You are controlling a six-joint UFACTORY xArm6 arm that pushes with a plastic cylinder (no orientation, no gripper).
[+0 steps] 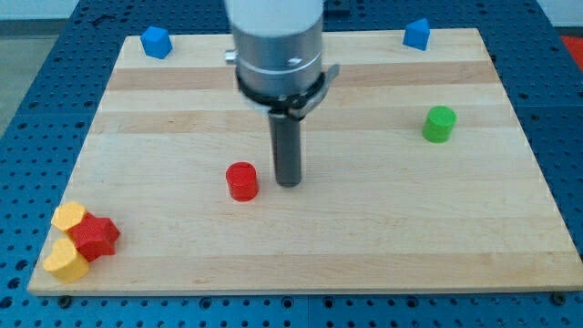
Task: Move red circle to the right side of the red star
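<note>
The red circle, a short red cylinder, stands on the wooden board left of the middle. The red star lies near the board's bottom left corner, between two yellow blocks. My tip rests on the board just to the right of the red circle, a small gap apart from it. The red star is far to the left and below my tip.
A yellow block touches the star at its upper left and another yellow block at its lower left. A blue block sits at the top left, another blue block at the top right. A green cylinder stands at the right.
</note>
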